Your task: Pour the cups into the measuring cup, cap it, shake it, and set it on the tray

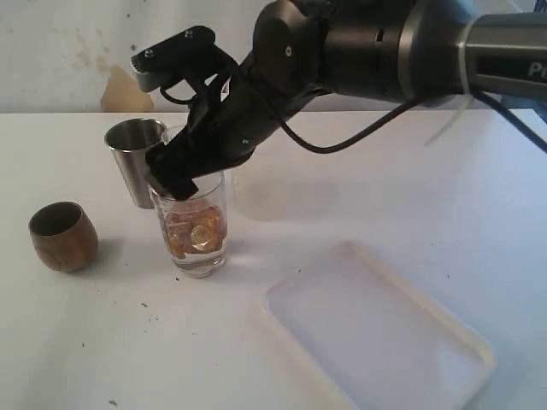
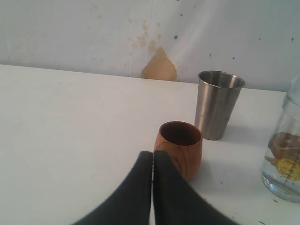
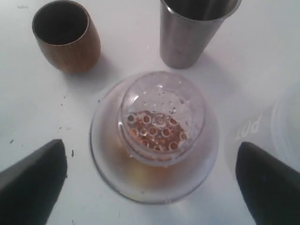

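The white table [image 1: 385,162] carries everything, and the white tray [image 1: 376,337], the largest item, lies bare toward its near right part with nothing set on it, so the last step is not yet done. The measuring cup [image 1: 197,239] stands upright on the table well apart from the tray, out toward the left side, and holds amber liquid with yellowish pieces in it; the pouring looks finished. The steel tumbler [image 1: 137,162] stands upright just behind it toward the far edge by the wall, its inside not clear enough to judge. The wooden cup [image 1: 64,237] sits upright nearer the left edge, and its dark inside looks empty from above. A clear dome lid [image 3: 161,110], beaded with droplets and showing a cluster of small holes, sits on the measuring cup's mouth, so capping appears done, though how firmly it is seated cannot be told. The right claw [image 3: 150,159] hangs directly over the lid, spread wide, one finger to each side, gripping nothing. The left claw [image 2: 153,161] is pressed fully together and empty, held up well above the table. Whether shaking has happened cannot be told; placing on the tray remains.
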Controlling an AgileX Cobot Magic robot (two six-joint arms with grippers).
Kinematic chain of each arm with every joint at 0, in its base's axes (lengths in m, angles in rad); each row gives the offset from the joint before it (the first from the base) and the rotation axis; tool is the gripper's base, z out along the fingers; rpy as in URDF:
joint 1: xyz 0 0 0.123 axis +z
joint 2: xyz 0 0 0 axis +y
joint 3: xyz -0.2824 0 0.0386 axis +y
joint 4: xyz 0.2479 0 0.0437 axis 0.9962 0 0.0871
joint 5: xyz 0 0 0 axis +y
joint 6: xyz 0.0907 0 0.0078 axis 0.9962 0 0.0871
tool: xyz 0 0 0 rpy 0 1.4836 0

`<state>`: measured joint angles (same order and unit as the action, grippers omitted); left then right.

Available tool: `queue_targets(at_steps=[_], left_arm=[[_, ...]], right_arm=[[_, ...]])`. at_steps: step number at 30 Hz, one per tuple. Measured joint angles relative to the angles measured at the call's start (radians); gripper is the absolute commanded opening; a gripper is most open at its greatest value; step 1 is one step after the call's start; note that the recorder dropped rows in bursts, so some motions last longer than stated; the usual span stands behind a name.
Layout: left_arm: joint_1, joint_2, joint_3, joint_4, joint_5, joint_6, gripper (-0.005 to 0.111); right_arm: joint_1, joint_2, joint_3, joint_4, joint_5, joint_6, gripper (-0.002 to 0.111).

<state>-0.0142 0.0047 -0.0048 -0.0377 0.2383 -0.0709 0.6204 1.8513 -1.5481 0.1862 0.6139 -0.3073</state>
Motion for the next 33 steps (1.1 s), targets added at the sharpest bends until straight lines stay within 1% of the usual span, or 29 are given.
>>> queue_targets(at_steps=[4,7,9,11,14,15,19,22,26,33], left_arm=[[0.0,0.0,0.0,0.0,0.0,0.0,0.001],[0.0,0.0,0.0,0.0,0.0,0.0,0.001],[0.0,0.0,0.0,0.0,0.0,0.0,0.001],[0.0,0.0,0.0,0.0,0.0,0.0,0.001],[0.0,0.0,0.0,0.0,0.0,0.0,0.001],[0.0,0.0,0.0,0.0,0.0,0.0,0.001],[0.0,0.0,0.0,0.0,0.0,0.0,0.001],[0.0,0.0,0.0,0.0,0.0,0.0,0.001],[0.0,0.0,0.0,0.0,0.0,0.0,0.001],[0.0,0.0,0.0,0.0,0.0,0.0,0.001]], right_arm=[[0.0,-0.05,0.0,-0.002,0.001,0.0,0.091],[0.0,-0.087,0.003,-0.002,0.034,0.0,0.091],[0.0,-0.11,0.036,-0.002,0.036,0.014,0.091],[0.0,-0.138,0.102,-0.002,-0.016,0.021,0.091],[0.0,-0.182,0.257,-0.002,-0.197,0.045,0.091],[0.0,-0.203,0.332,-0.002,-0.298,0.059,0.091],[0.005,-0.247,0.553,0.0,-0.603,0.098,0.091],[0.029,-0.236,0.661,-0.003,-0.786,0.106,0.091],[0.066,-0.146,0.71,-0.016,-0.929,0.123,0.091],[0.069,0.044,0.713,-0.02,-1.206,0.194,0.091]])
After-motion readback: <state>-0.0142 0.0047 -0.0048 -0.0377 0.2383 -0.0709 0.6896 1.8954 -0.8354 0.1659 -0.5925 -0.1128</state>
